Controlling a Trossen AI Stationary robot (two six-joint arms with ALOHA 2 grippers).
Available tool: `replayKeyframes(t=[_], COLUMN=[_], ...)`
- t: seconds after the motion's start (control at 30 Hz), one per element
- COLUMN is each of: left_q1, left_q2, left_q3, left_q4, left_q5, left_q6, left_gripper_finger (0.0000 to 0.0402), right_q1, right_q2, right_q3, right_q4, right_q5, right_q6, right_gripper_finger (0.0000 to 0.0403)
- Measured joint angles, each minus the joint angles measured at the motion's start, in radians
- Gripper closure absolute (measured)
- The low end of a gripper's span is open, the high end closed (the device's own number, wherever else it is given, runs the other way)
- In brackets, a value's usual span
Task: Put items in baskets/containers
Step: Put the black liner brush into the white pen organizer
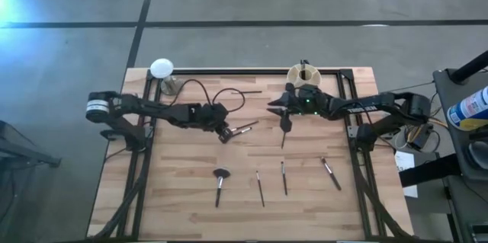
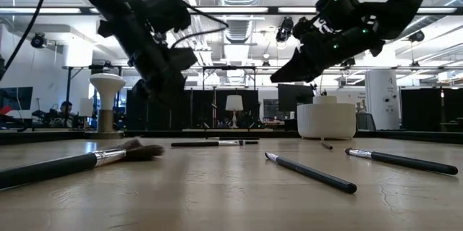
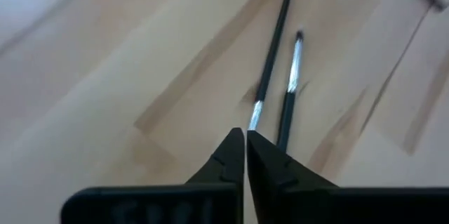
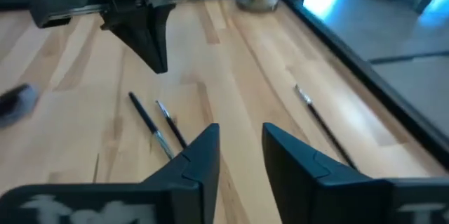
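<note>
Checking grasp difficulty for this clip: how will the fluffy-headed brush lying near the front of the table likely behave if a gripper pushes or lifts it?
The fluffy brush has a thin, apparently round handle lying flat on the table, so a push would probably roll or spin it. It looks light and stiff, though the bristles would likely squash. A grip on the handle seems safer.

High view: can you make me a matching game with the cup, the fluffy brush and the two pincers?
Things:
1. cup
2. fluffy brush
3. left pincer
4. right pincer

States:
A. open, holding nothing
B. lying flat on the table
C. shut, above two thin brushes
D. standing upright, cream-white

Pairs: 1-D, 2-B, 3-C, 4-A
</note>
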Motion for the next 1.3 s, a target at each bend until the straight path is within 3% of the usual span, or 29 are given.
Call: replayKeyframes(t=[0.37, 0.93, 1.3], left_q1=[-0.016, -0.03, -0.028], left_q2=[0.122, 0.168, 0.098], left_q3=[0.001, 0.003, 0.012], left_q4=[0.12, 0.123, 0.097], left_q5=[0.057, 0.001, -0.036], left_q6=[0.019, 0.035, 0.041], left_gripper_finger=[0.0324, 0.0321, 0.0321], right_q1=[0.0, 0.0, 0.0], right_q2=[0.051, 0.037, 0.037], right_q3=[0.047, 0.034, 0.034], right_q4=[-0.041, -0.041, -0.041], right_q5=[0.0, 0.0, -0.001], right_q6=[-0.008, -0.022, -0.023], right_gripper_finger=[0.0257, 0.0271, 0.0273])
